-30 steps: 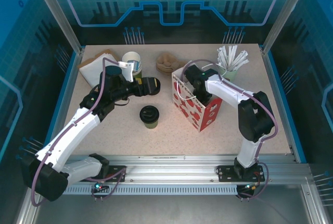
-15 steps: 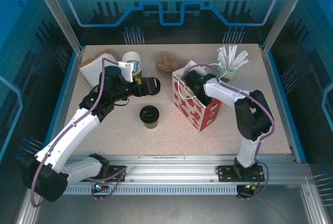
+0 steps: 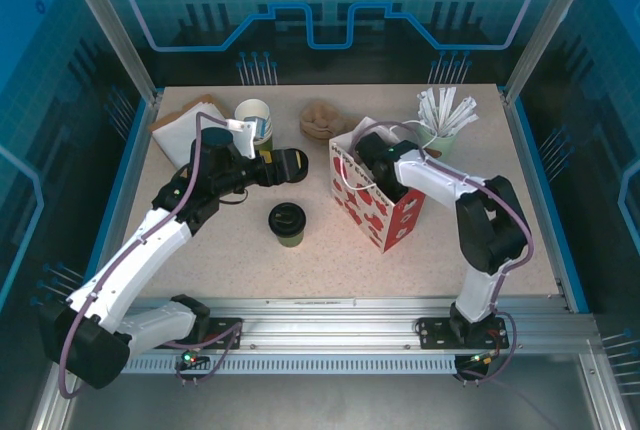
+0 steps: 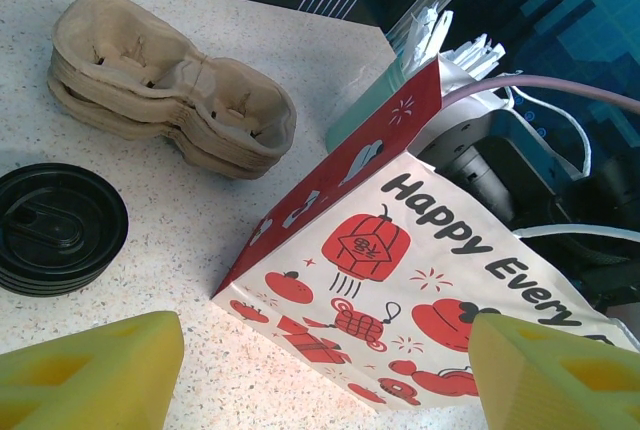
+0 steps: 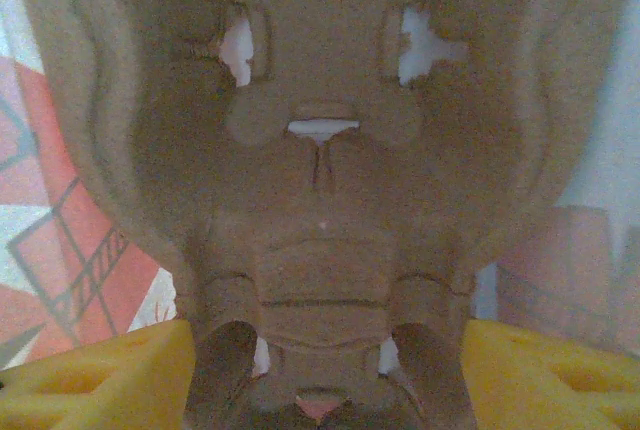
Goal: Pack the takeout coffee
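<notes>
The takeout coffee (image 3: 287, 222), a green cup with a black lid, stands upright on the table's middle, apart from both grippers. My left gripper (image 3: 277, 166) hovers open behind it, pointing at the red-and-white paper bag (image 3: 385, 212); nothing sits between its yellow fingers (image 4: 95, 375). In the left wrist view the bag (image 4: 400, 280) lies close ahead. My right gripper (image 3: 368, 156) reaches down into the bag's mouth. A brown pulp cup carrier (image 5: 320, 150) sits inside the bag. The right gripper (image 5: 320, 375) is open, with a yellow finger on either side of the carrier's lower end.
A stack of black lids (image 4: 60, 228) lies under the left gripper. More pulp carriers (image 3: 320, 118) are stacked at the back, beside lidless cups (image 3: 254, 115) and napkins (image 3: 185, 120). A cup of white straws (image 3: 445, 115) stands behind the bag.
The right gripper's fingers have spread apart inside the bag, and that arm has shifted slightly. The left arm and the coffee have not moved.
</notes>
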`<state>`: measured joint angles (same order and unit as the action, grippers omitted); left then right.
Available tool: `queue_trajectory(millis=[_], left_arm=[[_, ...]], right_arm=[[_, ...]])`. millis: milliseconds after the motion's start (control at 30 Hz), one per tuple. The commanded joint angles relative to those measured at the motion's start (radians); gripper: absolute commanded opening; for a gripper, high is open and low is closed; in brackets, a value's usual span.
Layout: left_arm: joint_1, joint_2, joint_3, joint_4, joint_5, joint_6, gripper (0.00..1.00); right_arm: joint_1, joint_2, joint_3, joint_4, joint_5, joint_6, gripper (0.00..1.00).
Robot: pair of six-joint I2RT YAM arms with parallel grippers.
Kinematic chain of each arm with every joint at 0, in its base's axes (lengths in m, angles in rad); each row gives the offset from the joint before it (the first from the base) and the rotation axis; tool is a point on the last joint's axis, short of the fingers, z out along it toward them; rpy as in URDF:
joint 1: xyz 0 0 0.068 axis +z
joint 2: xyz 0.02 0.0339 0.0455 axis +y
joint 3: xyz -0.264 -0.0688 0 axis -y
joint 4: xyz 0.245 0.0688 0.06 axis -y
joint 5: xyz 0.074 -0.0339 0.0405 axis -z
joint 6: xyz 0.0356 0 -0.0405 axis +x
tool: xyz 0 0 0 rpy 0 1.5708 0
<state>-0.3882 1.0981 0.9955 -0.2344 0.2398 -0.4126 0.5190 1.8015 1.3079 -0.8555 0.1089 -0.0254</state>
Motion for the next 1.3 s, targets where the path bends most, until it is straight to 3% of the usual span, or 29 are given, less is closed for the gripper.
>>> queue_trajectory(millis=[0, 367, 833, 1033, 1133, 1267], left_arm=[[0.003, -0.024, -0.017, -0.003, -0.002, 0.017, 0.77], [0.004, -0.035, -0.026, -0.009, -0.011, 0.023, 0.77], [0.003, -0.084, -0.109, -0.027, -0.008, 0.015, 0.78], [0.005, -0.131, -0.165, -0.044, 0.005, -0.006, 0.78], [0.007, -0.149, -0.174, -0.076, 0.013, -0.019, 0.78], [0.029, -0.191, -0.168, -0.165, 0.006, -0.033, 0.78]], right_arm=[[0.015, -0.047, 0.015, -0.026, 0.005, 0.003, 0.74], [0.020, -0.153, 0.093, -0.082, -0.008, 0.004, 0.74], [0.021, -0.284, 0.310, -0.118, -0.034, 0.009, 0.73], [0.025, -0.378, 0.376, -0.074, -0.011, 0.047, 0.73], [0.079, -0.445, 0.364, -0.010, 0.009, 0.038, 0.73], [0.227, -0.502, 0.364, 0.061, 0.045, -0.020, 0.74]])
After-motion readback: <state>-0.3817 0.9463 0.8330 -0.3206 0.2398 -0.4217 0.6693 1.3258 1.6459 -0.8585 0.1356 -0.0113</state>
